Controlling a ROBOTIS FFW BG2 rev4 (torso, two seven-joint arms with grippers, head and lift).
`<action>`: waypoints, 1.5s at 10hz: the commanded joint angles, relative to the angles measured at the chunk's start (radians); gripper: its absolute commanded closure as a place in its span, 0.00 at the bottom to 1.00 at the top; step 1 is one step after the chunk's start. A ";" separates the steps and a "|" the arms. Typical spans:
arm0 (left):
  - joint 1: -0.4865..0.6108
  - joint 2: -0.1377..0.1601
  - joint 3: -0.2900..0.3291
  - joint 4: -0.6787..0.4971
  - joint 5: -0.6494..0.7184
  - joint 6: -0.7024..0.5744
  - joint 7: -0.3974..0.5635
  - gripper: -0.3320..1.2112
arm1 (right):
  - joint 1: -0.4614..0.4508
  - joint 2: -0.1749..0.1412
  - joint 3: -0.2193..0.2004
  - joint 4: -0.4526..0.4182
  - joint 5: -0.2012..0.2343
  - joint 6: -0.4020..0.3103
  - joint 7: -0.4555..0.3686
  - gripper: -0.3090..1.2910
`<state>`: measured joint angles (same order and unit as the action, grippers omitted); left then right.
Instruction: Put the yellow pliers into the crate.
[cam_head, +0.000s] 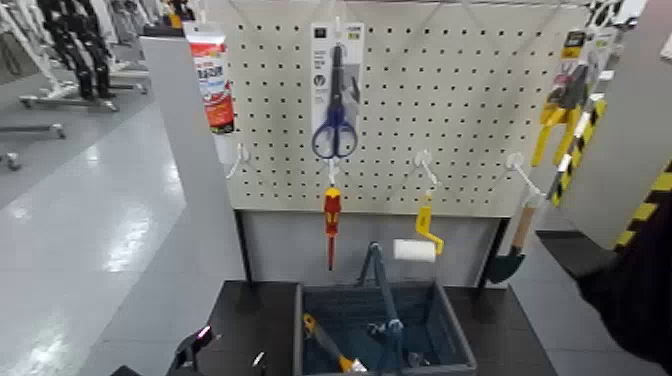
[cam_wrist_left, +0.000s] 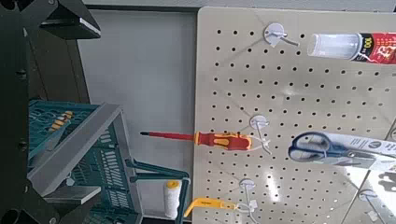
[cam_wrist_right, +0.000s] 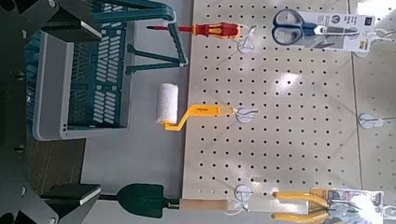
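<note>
The yellow pliers hang on their retail card at the far right of the pegboard, near its top; they also show in the right wrist view. The dark blue-grey crate stands on the black table below the board, hoop handle upright, and shows in both wrist views. My left gripper is low at the table's left front, open and empty. My right gripper is open and empty, facing the board from a distance and apart from the pliers.
The pegboard also holds blue scissors, a sealant tube, a red-yellow screwdriver, a yellow-handled paint roller and a trowel. A slim yellow-handled tool lies in the crate. A dark arm part fills the right edge.
</note>
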<state>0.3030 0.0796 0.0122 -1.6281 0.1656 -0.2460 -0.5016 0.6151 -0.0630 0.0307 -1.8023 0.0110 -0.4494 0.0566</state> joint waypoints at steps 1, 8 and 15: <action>-0.001 0.000 -0.001 0.001 0.000 -0.001 -0.002 0.30 | 0.000 -0.001 -0.002 -0.002 0.000 0.000 0.000 0.29; -0.007 -0.003 -0.003 0.005 -0.001 0.010 0.000 0.30 | -0.008 0.005 -0.017 -0.011 -0.051 0.017 0.008 0.30; -0.015 -0.001 -0.006 0.013 0.000 0.017 0.000 0.30 | -0.109 0.006 -0.221 -0.141 -0.063 0.256 0.129 0.30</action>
<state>0.2898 0.0776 0.0062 -1.6154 0.1657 -0.2288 -0.5016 0.5170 -0.0576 -0.1700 -1.9279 -0.0497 -0.2236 0.1816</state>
